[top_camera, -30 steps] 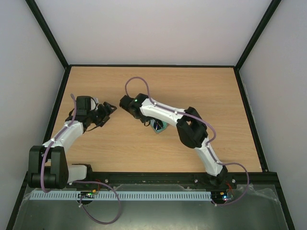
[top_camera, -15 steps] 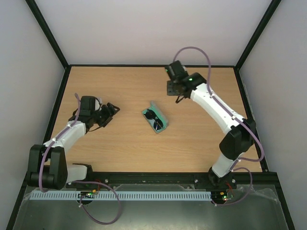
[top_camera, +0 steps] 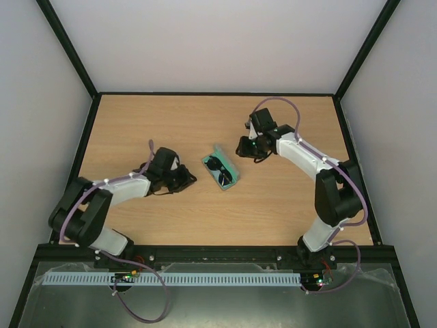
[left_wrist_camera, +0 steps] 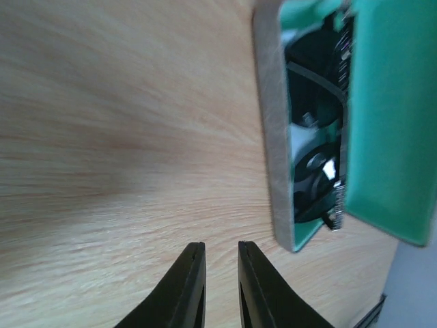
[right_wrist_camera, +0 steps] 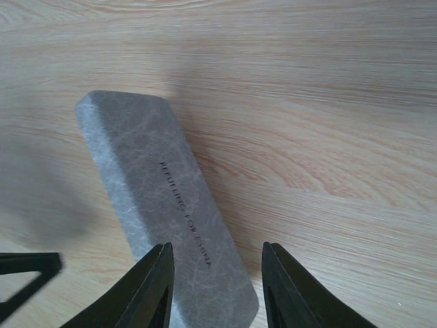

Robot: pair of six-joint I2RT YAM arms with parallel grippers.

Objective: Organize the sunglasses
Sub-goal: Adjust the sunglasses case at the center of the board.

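The sunglasses (top_camera: 219,168) lie folded inside the open grey case (top_camera: 230,179) with green lining, in the middle of the table. In the left wrist view the dark sunglasses (left_wrist_camera: 311,171) show between the case's grey wall (left_wrist_camera: 272,150) and its green lid. My left gripper (top_camera: 189,179) sits low on the table just left of the case. Its jaws stand only narrowly apart, with bare wood between them (left_wrist_camera: 222,247). My right gripper (top_camera: 243,146) hovers at the case's far right side, open. In its wrist view its fingers (right_wrist_camera: 217,287) straddle the end of the grey lid (right_wrist_camera: 164,205).
Bare wooden table (top_camera: 157,123) lies all round the case, bounded by a black frame and white walls. A dark fingertip (right_wrist_camera: 27,270) of the other arm shows at the lower left of the right wrist view.
My left arm slid right up to the case and its jaws narrowed. My right arm lifted off the case towards the back, then came back down beside the lid.
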